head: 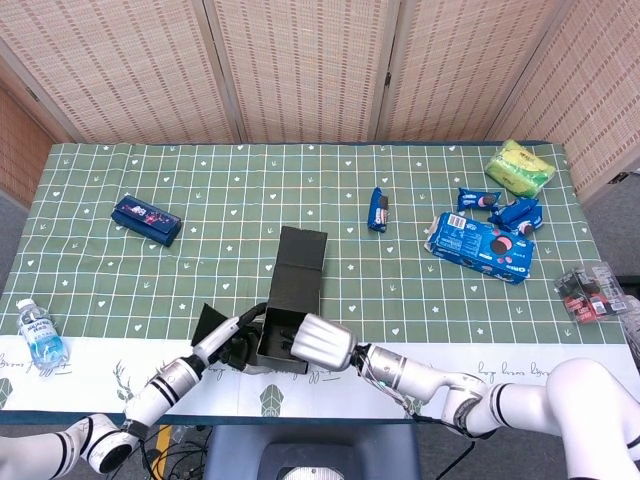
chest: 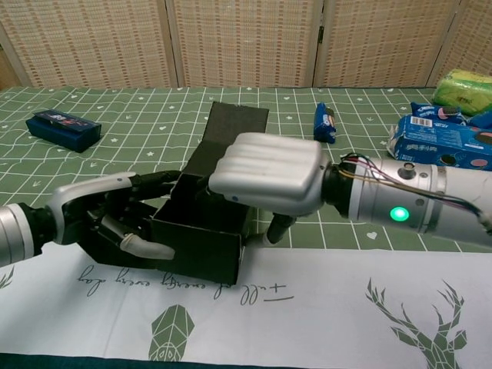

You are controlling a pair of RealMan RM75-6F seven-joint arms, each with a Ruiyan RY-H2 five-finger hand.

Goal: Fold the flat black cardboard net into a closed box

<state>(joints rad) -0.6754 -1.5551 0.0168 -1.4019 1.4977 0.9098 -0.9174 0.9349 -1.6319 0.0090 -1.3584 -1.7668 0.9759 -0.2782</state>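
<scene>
The black cardboard box point(head: 291, 318) point(chest: 201, 244) stands half-formed near the table's front edge, with its walls raised and its lid flap point(head: 303, 247) point(chest: 238, 123) lying open toward the far side. My left hand point(head: 237, 341) point(chest: 104, 217) holds the box's left side, fingers curled around the wall and side flap. My right hand point(head: 322, 342) point(chest: 269, 183) grips the right wall from above, its thumb reaching down beside the front right corner. The box's inside is mostly hidden by the right hand in the chest view.
A dark blue pack point(head: 146, 220) lies at the left and a water bottle point(head: 38, 335) at the left front edge. A blue snack bar point(head: 378, 209), blue cookie packs point(head: 480, 243), a yellow-green bag point(head: 520, 166) and red items point(head: 590, 291) are on the right.
</scene>
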